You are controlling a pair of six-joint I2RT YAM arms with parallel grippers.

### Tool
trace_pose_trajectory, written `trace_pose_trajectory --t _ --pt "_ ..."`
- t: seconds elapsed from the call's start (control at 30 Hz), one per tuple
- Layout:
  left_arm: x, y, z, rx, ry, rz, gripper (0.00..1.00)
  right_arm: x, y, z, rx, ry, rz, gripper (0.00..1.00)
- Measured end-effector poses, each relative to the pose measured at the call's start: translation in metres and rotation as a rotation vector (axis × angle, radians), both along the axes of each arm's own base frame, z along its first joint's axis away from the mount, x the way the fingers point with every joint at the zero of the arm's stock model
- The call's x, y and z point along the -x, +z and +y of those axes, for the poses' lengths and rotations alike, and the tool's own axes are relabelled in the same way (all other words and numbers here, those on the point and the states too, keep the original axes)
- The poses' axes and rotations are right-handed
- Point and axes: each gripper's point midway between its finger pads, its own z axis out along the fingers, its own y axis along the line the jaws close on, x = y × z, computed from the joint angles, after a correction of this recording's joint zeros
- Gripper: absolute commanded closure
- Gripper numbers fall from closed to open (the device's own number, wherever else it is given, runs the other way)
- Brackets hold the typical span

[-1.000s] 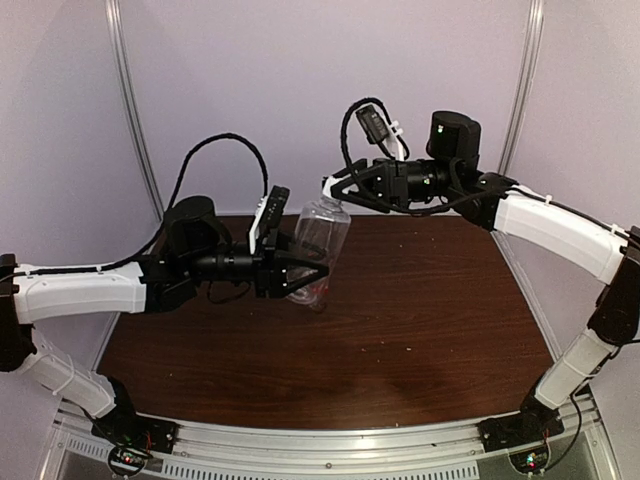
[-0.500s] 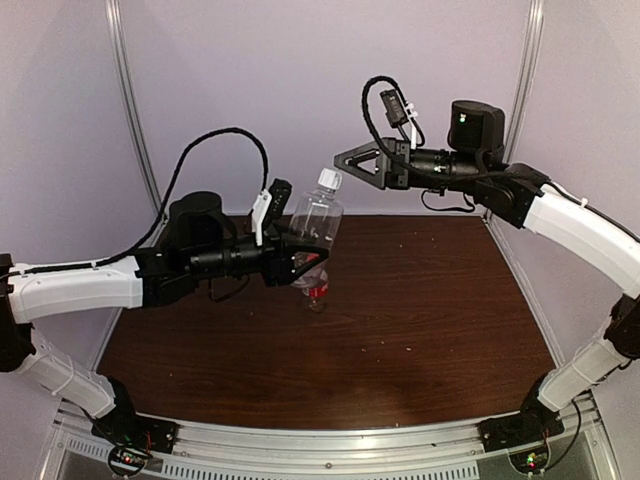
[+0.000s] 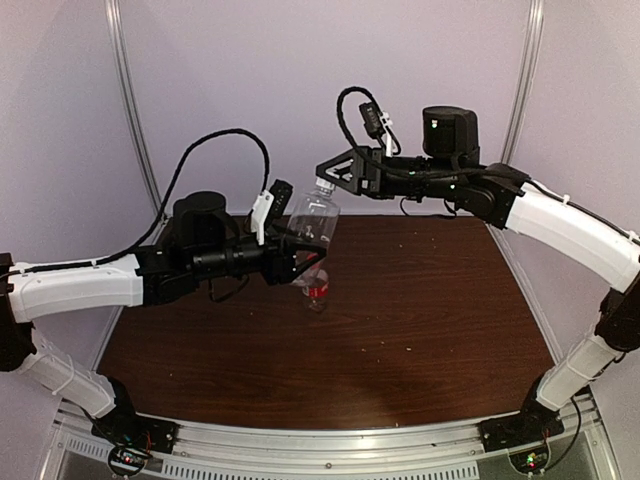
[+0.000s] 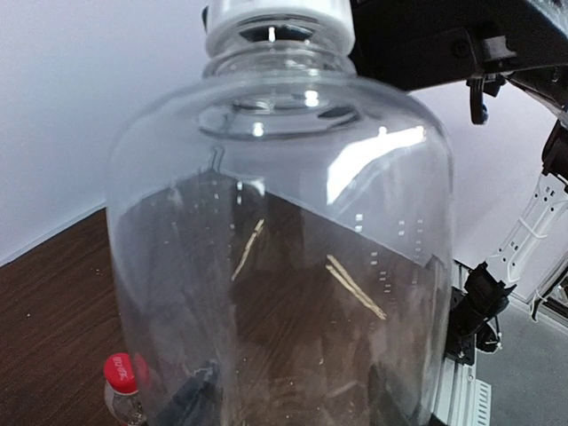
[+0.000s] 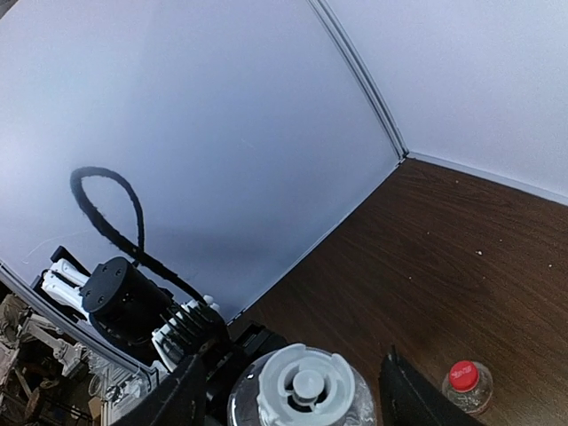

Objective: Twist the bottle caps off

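Note:
My left gripper is shut on the body of the taller clear unlabelled bottle, held tilted above the table. In the left wrist view this bottle fills the frame, and the fingers show dimly through its base. Its white cap lies between the jaws of my right gripper. The right wrist view shows the cap end-on, with a gap to each finger, so that gripper is open. The shorter bottle with the red cap stands on the table below.
The dark wooden table carries only the small bottle. Pale walls with metal corner posts close in the back and sides. Both arms meet high over the table's rear centre.
The right gripper was on the cap, drew back to the right with wide jaws, then returned around the cap with jaws still wide. The left gripper kept holding the bottle, now slightly more upright.

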Motion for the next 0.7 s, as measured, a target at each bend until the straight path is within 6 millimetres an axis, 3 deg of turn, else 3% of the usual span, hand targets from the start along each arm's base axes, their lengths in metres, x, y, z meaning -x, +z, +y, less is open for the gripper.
trace_pose_trajectory --t 0.43,0.7 --pt "-0.0015 -0.0009 0.0008 -0.007 0.009 -0.006 0.56 -0.0016 -0.0112 0.0073 0.015 0.012 0.021 0.83" --pt "0.0013 0.0028 -0.0009 0.011 -0.011 -0.020 0.55 -0.0006 -0.0067 0.0068 0.010 0.047 -0.026 0.95"
